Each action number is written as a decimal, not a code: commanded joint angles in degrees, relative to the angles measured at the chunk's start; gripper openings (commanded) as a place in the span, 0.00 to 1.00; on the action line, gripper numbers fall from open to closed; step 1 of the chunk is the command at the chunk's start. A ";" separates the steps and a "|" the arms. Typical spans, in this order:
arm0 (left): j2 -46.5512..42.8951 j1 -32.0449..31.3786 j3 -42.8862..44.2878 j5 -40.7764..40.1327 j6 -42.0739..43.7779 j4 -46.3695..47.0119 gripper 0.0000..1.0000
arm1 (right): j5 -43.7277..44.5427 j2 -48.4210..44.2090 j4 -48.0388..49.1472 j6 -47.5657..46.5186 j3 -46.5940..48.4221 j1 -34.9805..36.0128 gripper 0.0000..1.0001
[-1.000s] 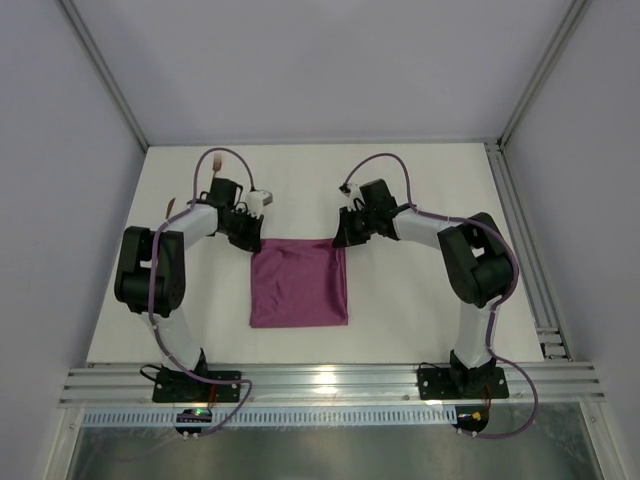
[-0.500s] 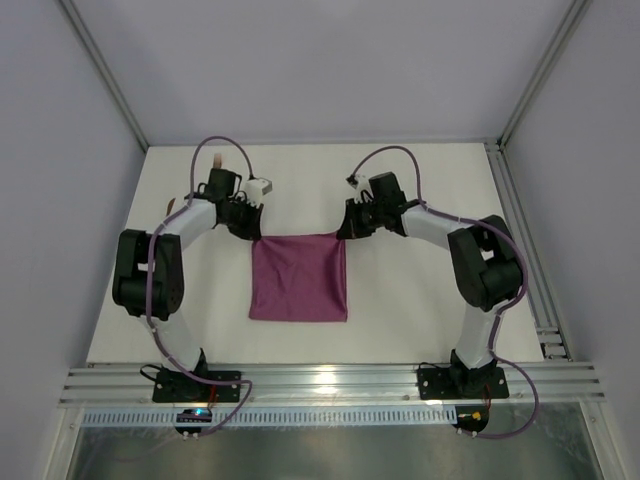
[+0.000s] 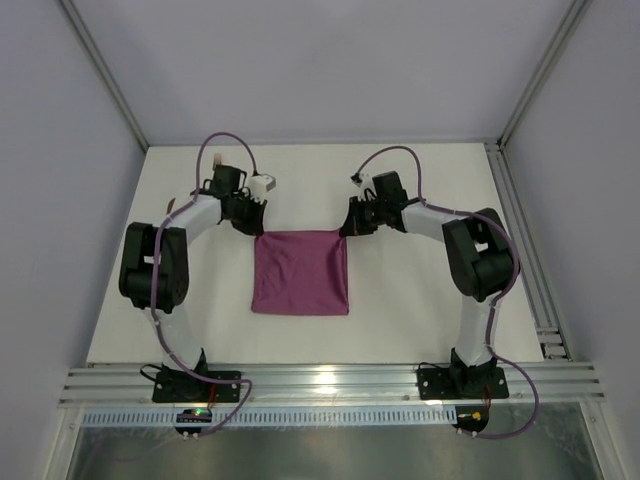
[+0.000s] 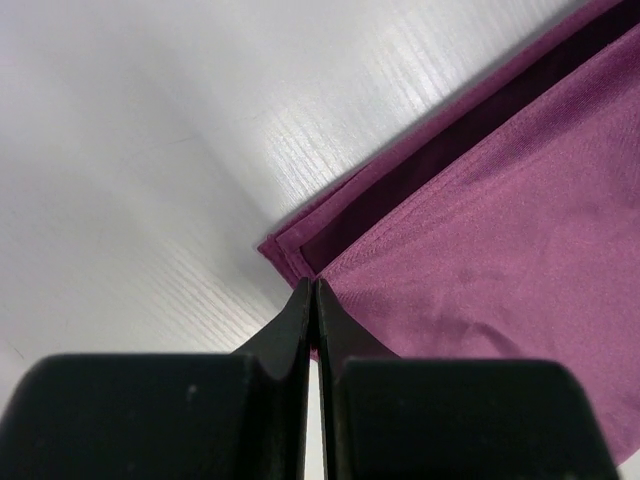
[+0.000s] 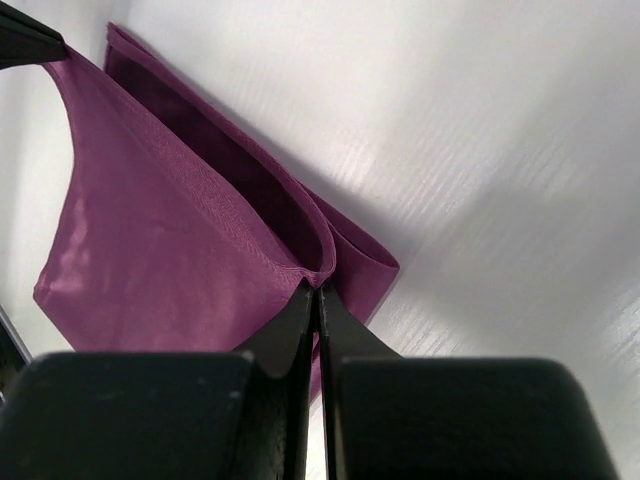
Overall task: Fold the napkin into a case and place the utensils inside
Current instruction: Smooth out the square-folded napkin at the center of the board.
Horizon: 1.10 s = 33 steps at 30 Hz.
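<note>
The plum-purple napkin (image 3: pixel 300 273) lies as a rough square in two layers at mid-table. My left gripper (image 3: pixel 257 228) is shut on the upper layer's far left corner. My right gripper (image 3: pixel 346 229) is shut on its far right corner. In the left wrist view the closed tips (image 4: pixel 312 286) pinch the hem, and the napkin (image 4: pixel 480 230) lifts off the lower layer, leaving a dark gap. The right wrist view shows the same: tips (image 5: pixel 318 291) closed on a raised fold of napkin (image 5: pixel 150 250). No narrow case shape shows. The utensils are at the far left of the table, partly hidden by my left arm.
The white table (image 3: pixel 420 300) ends at an aluminium rail (image 3: pixel 330 383) along the near edge, where both arm bases are bolted. Another rail (image 3: pixel 530 260) runs down the right side. Grey walls close in the back and both sides.
Both grippers have moved a little toward the far wall with the napkin's corners in them. The whole napkin has slid the same way.
</note>
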 commanded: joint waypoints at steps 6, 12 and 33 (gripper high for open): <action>4.13 -0.28 3.01 -4.46 -0.17 4.11 0.01 | 2.57 3.04 2.32 0.72 1.92 -1.26 0.05; 3.96 -0.99 4.24 -4.72 -0.26 3.68 0.01 | 3.01 3.22 2.14 0.98 2.27 -1.61 0.05; 7.03 -2.22 10.56 -6.39 -3.78 0.86 0.04 | 2.66 -0.47 3.55 2.83 2.10 -1.61 0.06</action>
